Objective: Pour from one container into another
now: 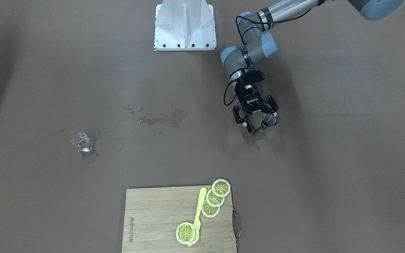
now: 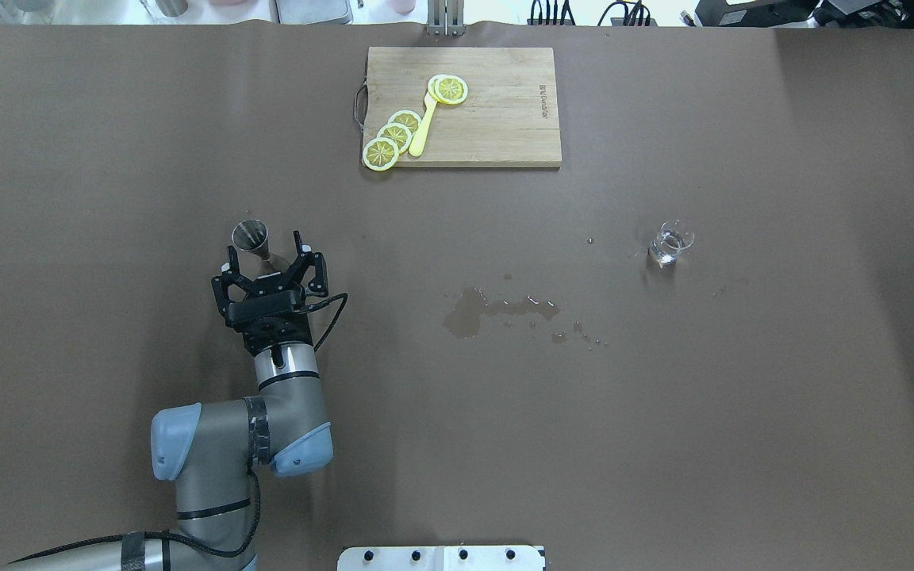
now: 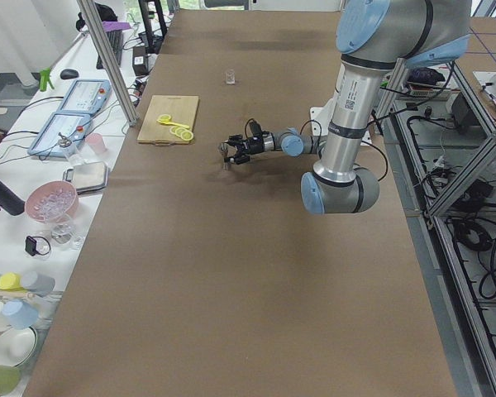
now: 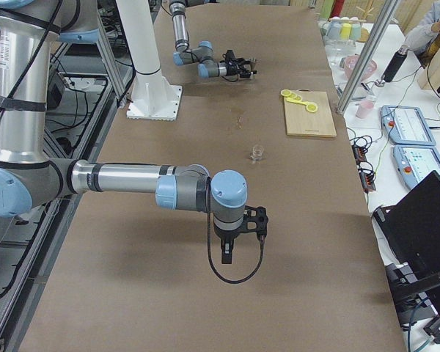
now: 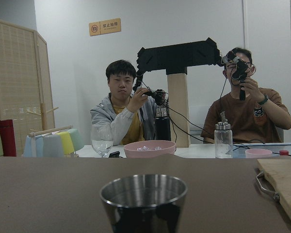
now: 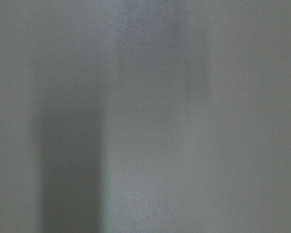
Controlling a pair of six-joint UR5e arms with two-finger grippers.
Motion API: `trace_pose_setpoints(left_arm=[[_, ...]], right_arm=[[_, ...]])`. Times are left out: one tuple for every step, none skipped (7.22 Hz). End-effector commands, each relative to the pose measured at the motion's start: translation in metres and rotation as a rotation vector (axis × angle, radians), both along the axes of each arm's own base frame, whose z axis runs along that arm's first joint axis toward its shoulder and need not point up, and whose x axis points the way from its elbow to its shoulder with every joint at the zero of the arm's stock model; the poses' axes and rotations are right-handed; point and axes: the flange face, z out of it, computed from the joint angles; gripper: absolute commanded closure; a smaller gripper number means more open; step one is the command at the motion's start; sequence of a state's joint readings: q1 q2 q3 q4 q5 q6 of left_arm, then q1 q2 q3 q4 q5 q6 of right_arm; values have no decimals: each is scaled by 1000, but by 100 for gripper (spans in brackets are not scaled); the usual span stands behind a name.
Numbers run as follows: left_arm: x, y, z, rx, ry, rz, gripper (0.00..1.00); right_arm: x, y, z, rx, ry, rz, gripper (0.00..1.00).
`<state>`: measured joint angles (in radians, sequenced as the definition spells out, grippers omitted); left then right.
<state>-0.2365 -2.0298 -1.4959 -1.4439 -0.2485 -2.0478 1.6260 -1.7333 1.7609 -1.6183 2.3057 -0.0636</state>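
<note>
Here the left pincer (image 2: 265,250) stands spread apart around the upright jigger (image 2: 251,235); the right pincer's state cannot be told.

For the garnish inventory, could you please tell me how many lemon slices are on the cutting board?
4. Three lemon slices overlap in a row near the cutting board's handle side; one lies apart at the yellow utensil's end. Another may hide beneath it.
</note>
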Motion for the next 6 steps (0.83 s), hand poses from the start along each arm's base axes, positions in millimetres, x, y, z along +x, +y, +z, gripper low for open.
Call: trace_pose_setpoints(left_arm=[[-17,12,-10,11,34,12,1],[-27,24,-16,16,57,27,1],[-36,38,-20,34,68,42,1],[-60,50,-29,46,97,55,1],[-86,56,-39,39,66,74,1],[-101,58,-48,29,32,91,1]], right_arm=[[0,0,0,0,2,-1,0],[0,0,1,-2,2,1,0],[0,1,1,-4,1,1,0],[0,1,4,-8,1,1,0],[0,1,4,-8,1,1,0],[0,1,4,-9,1,2,0]])
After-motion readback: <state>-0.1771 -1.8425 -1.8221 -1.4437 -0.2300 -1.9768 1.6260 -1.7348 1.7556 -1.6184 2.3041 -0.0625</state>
